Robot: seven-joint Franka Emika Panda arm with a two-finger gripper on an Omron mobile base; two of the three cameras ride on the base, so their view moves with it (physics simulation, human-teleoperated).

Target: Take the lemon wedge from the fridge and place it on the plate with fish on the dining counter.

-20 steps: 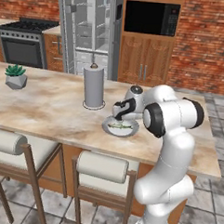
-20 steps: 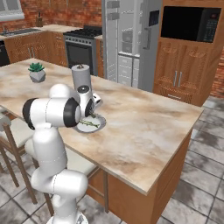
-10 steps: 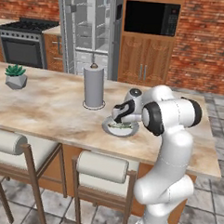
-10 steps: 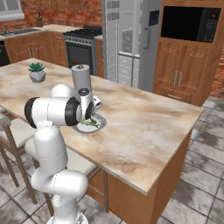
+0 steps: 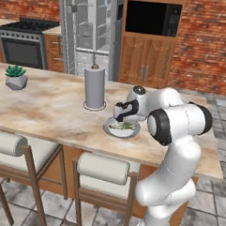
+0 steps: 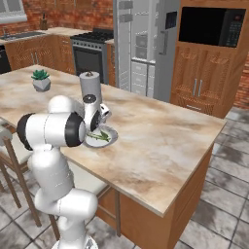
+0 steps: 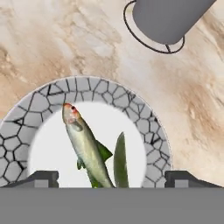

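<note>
Right then, the gripper (image 5: pixel 120 118) hung low over the plate with fish (image 5: pixel 121 128) on the dining counter (image 5: pixel 49 107), just above the plate's near-centre in the left base view. In the right base view the gripper (image 6: pixel 99 127) sat at the plate's (image 6: pixel 101 136) left-rear edge w/ the white arm folded behind it. In the hand view the two finger tips (image 7: pixel 42 178) stood wide apart at either side of the plate (image 7: pixel 39 105), so the gripper (image 7: pixel 111 179) was spread open w/ nothing between the jaws. The plate had a grey cracked-stone rim & a white centre; on it lay a greenish-grey fish (image 7: pixel 85 148), head w/ a reddish patch pointing to the upper left of the hand view, and right beside it a narrow dark-green sliver (image 7: pixel 120 162), edge-on; couldn't tell if that was the lemon wedge or not. A grey paper towel roll (image 5: pixel 94 86) stood upright on its round base near the plate, on the far side from the stools. A small potted plant (image 5: pixel 16 77) sat well apart toward the counter's left end. The fridge (image 5: pixel 89 34) stood behind the counter w/ its doors open, pale shelves & drawers showing, between a black stove (image 5: pixel 25 47) & a black microwave (image 5: pixel 152 18) set in wood. Two padded stools (image 5: pixel 102 167) stood at the counter's near side.
</note>
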